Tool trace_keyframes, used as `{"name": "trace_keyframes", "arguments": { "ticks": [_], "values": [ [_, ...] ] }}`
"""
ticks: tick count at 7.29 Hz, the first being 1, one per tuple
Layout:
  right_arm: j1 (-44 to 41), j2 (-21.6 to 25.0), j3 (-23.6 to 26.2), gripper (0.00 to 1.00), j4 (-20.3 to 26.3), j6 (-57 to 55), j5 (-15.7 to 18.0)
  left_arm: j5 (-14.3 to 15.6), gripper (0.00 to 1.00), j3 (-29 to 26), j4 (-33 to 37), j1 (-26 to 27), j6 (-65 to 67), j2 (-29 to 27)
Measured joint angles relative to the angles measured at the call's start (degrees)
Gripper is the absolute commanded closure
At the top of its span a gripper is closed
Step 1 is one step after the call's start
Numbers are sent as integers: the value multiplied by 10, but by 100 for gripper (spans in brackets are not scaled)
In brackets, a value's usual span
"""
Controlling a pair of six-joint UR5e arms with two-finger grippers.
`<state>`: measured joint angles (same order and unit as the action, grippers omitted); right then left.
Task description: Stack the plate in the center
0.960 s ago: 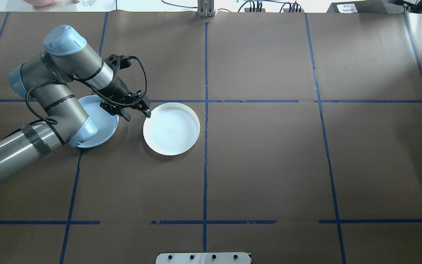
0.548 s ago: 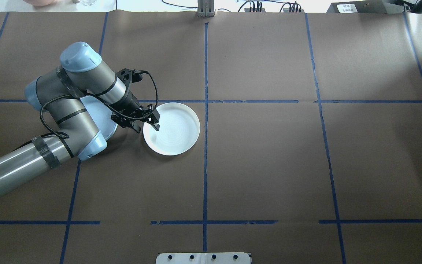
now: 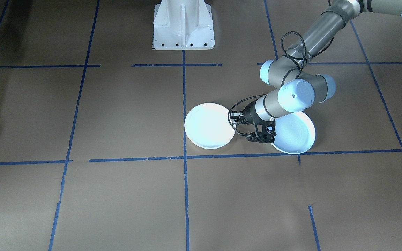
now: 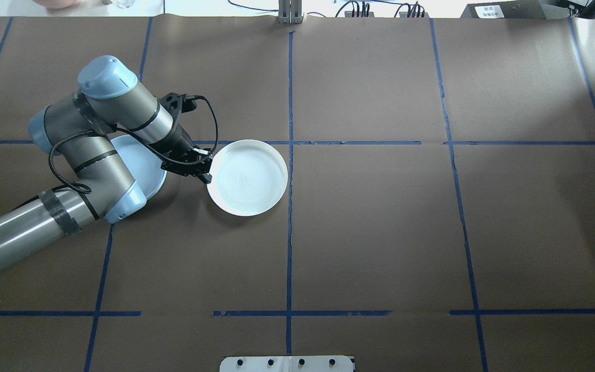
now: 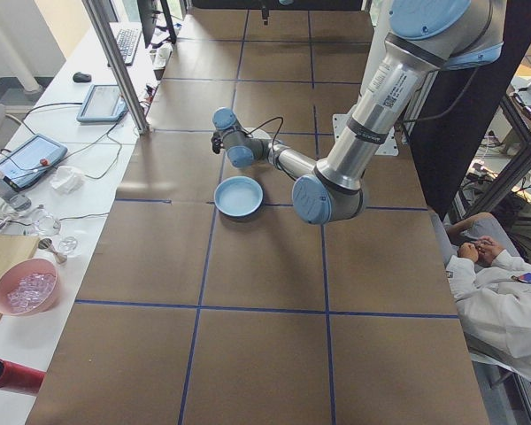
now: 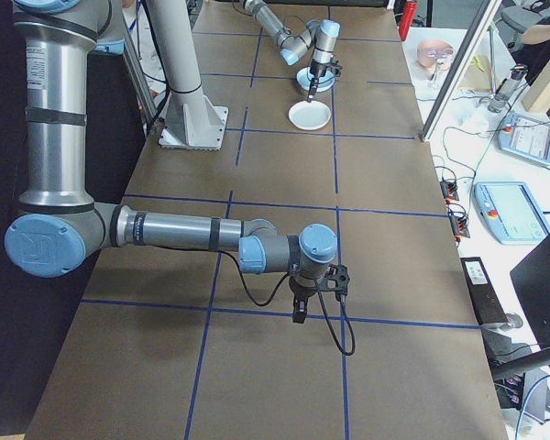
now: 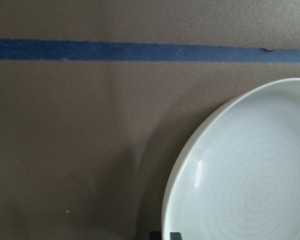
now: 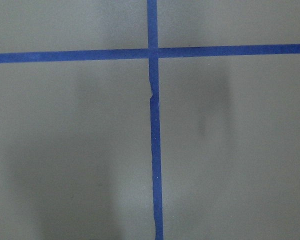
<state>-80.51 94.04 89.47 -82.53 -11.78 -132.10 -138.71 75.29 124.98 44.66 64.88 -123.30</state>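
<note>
The white plate (image 4: 248, 177) is held by its rim slightly above the brown paper-covered table (image 4: 380, 232), just left of the table's central blue tape line (image 4: 290, 206) in the overhead view and just below the cross line of tape that runs toward the table's left edge. The left gripper (image 4: 205, 170) is at the plate's left rim, its fingers closed down on that rim; in the front-facing view its black fingers (image 3: 235, 120) meet the plate's edge (image 3: 209, 125). The left wrist camera shows the plate's pale rim (image 7: 240, 170) curving up from the bottom of the frame, with a strip of blue tape (image 7: 140, 51) across the top. Just beside the white plate, toward the table's left edge, a light blue plate (image 4: 145, 165) rests flat on the paper, partly hidden under the left arm (image 4: 96, 144); the two plates do not touch. The right gripper (image 6: 316, 298) hangs low over the table near its right end, well apart from both plates, and whether its fingers are apart or together cannot be told. Its wrist camera sees only paper and crossing tape lines (image 8: 154, 150).
</note>
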Motion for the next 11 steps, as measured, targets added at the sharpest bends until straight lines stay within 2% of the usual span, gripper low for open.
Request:
{"name": "trace_keyframes", "arguments": {
  "ticks": [2,6,8,10,11],
  "values": [
    [0,0,0,0,0,0,0,-21,100,11,0,62,-26,23],
    [0,0,0,0,0,0,0,-83,100,21,-4,147,-150,115],
    [0,0,-1,0,0,0,0,-101,100,26,-6,166,-183,146],
    [0,0,0,0,0,0,0,-104,100,34,-8,168,-202,174],
    [0,0,0,0,0,0,0,-103,30,35,-9,168,-204,178]
  ]
}}
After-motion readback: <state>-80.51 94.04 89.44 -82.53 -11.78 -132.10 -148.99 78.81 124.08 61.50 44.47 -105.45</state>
